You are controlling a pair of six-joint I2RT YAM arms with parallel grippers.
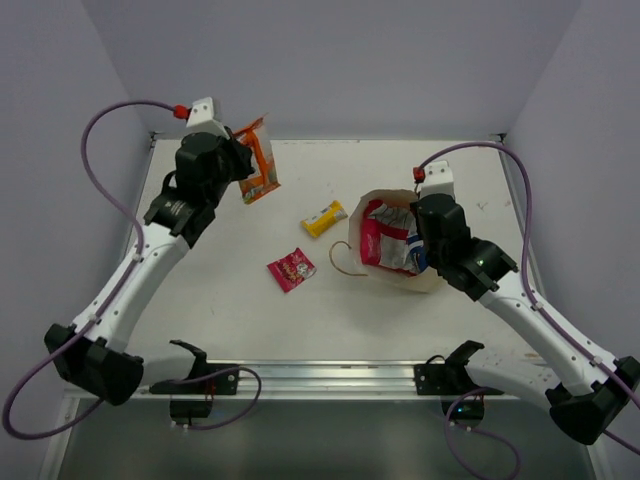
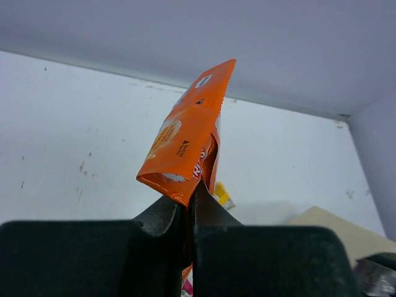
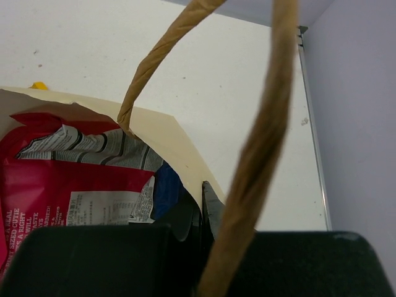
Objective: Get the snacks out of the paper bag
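My left gripper (image 1: 240, 165) is shut on the orange packet (image 1: 258, 160) and holds it above the table at the far left; it also shows in the left wrist view (image 2: 187, 133), pinched at its lower edge. The paper bag (image 1: 398, 272) stands at centre right with the large pink-and-silver bag (image 1: 385, 238) inside. My right gripper (image 1: 425, 245) is shut on the bag's right wall (image 3: 179, 154). A blue packet (image 3: 166, 189) shows inside behind it. The yellow bar wrapper (image 1: 324, 218) and red-pink square packet (image 1: 291, 269) lie on the table.
The bag's twisted handles (image 3: 260, 142) cross the right wrist view; another handle loop (image 1: 343, 262) lies on the table left of the bag. Walls enclose the table on three sides. A metal rail (image 1: 320, 375) runs along the near edge.
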